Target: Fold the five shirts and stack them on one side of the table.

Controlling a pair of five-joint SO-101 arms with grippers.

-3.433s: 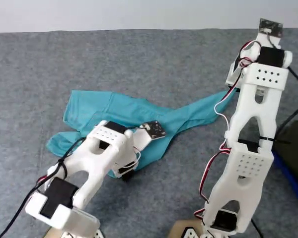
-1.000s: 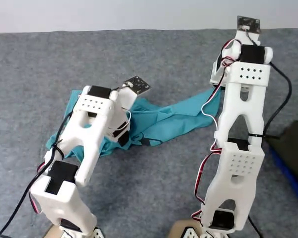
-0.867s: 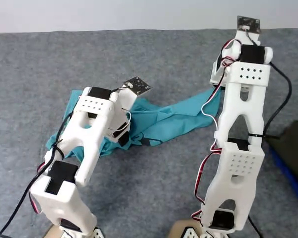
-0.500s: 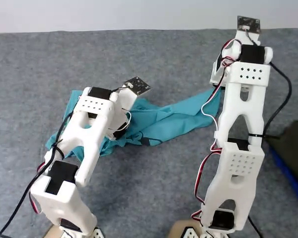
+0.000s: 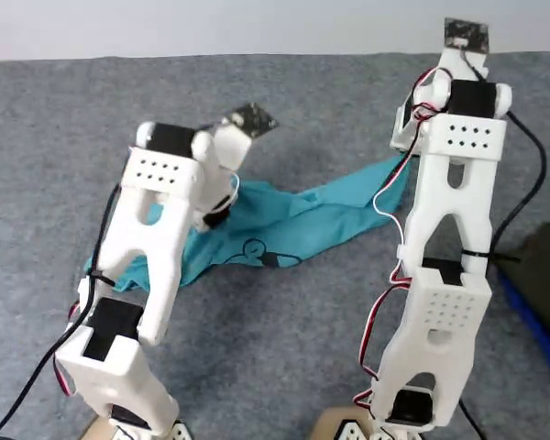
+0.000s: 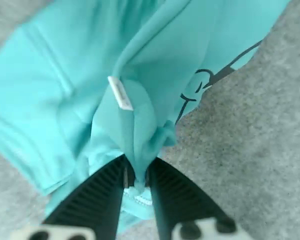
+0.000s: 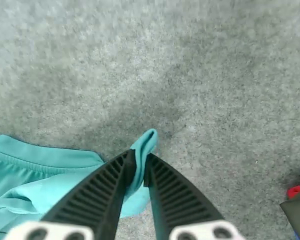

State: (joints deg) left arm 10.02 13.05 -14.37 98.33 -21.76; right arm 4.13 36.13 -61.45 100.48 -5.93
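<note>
A teal shirt [image 5: 293, 220] with a dark line drawing lies stretched across the grey cloth-covered table [image 5: 284, 101], held up between both arms. My left gripper [image 6: 136, 172] is shut on a bunched fold of the teal shirt [image 6: 155, 65], near a small white label [image 6: 120, 93], and lifts it off the table. My right gripper [image 7: 139, 167] is shut on the shirt's far corner [image 7: 146, 142], at the right of the high view. In the high view the left arm [image 5: 160, 220] covers part of the shirt's left side.
A dark object with a blue edge [image 5: 543, 284] sits at the table's right edge. A small red piece [image 7: 294, 191] shows beside a dark corner in the right wrist view. Bare grey table lies behind and in front of the shirt.
The left arm has risen and swung back, lifting its fold of the shirt higher. The right arm has shifted slightly left and back.
</note>
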